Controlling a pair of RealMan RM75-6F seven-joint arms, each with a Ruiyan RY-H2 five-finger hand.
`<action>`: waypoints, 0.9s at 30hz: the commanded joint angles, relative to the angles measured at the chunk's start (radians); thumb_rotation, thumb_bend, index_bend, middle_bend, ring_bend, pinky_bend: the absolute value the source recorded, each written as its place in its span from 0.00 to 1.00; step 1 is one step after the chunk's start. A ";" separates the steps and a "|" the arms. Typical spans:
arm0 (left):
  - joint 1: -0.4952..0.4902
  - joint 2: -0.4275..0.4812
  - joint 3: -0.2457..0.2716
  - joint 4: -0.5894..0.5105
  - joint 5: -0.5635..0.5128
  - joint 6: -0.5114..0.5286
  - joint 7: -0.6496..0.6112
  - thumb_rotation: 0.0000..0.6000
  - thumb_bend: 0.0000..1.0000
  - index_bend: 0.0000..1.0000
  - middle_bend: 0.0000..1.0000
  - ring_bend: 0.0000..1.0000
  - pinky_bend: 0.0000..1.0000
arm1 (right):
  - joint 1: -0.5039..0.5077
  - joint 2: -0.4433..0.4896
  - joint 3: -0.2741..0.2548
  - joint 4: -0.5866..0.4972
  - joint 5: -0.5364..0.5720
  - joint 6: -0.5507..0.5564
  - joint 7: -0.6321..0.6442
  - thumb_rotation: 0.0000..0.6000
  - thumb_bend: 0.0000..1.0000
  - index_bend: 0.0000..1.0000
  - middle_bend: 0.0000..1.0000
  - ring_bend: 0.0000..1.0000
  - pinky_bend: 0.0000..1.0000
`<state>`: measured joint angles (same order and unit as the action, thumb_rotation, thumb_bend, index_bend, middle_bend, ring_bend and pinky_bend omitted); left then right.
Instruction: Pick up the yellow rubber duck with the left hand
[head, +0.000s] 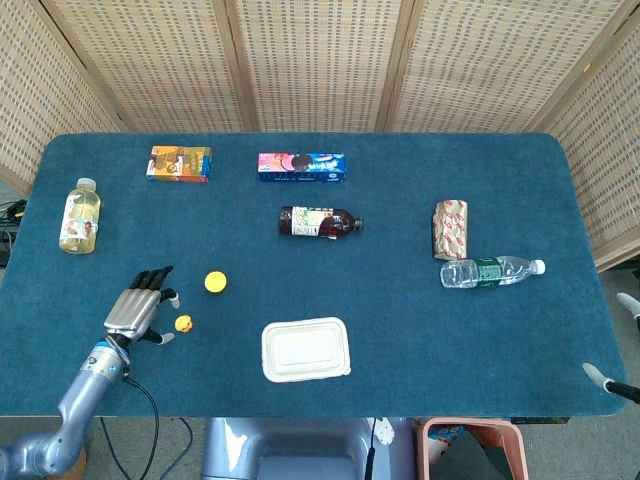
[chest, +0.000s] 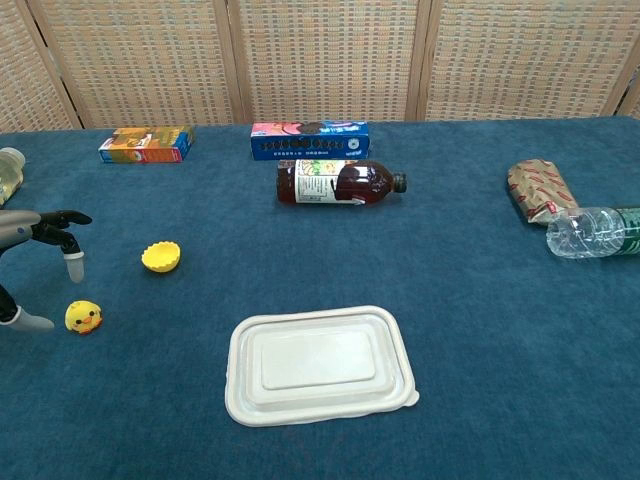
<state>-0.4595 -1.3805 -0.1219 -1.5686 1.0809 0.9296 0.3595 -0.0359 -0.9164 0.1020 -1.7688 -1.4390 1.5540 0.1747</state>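
Duck within reach, grasp not yet made

Left hand (head: 138, 312) hovers with fingers spread, holding nothing, just left of the yellow rubber duck (head: 183, 323) on the blue surface (head: 400, 320). Best to centre over the duck, lower, then close gently; the yellow cup (head: 215, 282) sits near.

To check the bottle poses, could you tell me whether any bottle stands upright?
None does; the pale yellow juice bottle at the table's left edge, the dark bottle and clear water bottle lie on their sides.
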 joint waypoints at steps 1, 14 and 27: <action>-0.016 -0.025 0.007 0.006 -0.036 0.007 0.044 1.00 0.23 0.43 0.00 0.00 0.00 | 0.000 0.002 0.000 0.003 -0.001 -0.002 0.010 1.00 0.00 0.00 0.00 0.00 0.00; -0.042 -0.057 0.019 0.015 -0.102 0.017 0.097 1.00 0.26 0.43 0.00 0.00 0.00 | 0.004 0.002 -0.001 0.005 0.001 -0.009 0.011 1.00 0.00 0.00 0.00 0.00 0.00; -0.064 -0.063 0.032 0.010 -0.134 0.009 0.108 1.00 0.27 0.56 0.00 0.00 0.00 | 0.006 0.002 0.000 0.007 0.006 -0.012 0.017 1.00 0.00 0.00 0.00 0.00 0.00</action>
<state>-0.5226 -1.4433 -0.0909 -1.5578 0.9481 0.9389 0.4666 -0.0303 -0.9143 0.1020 -1.7617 -1.4333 1.5420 0.1916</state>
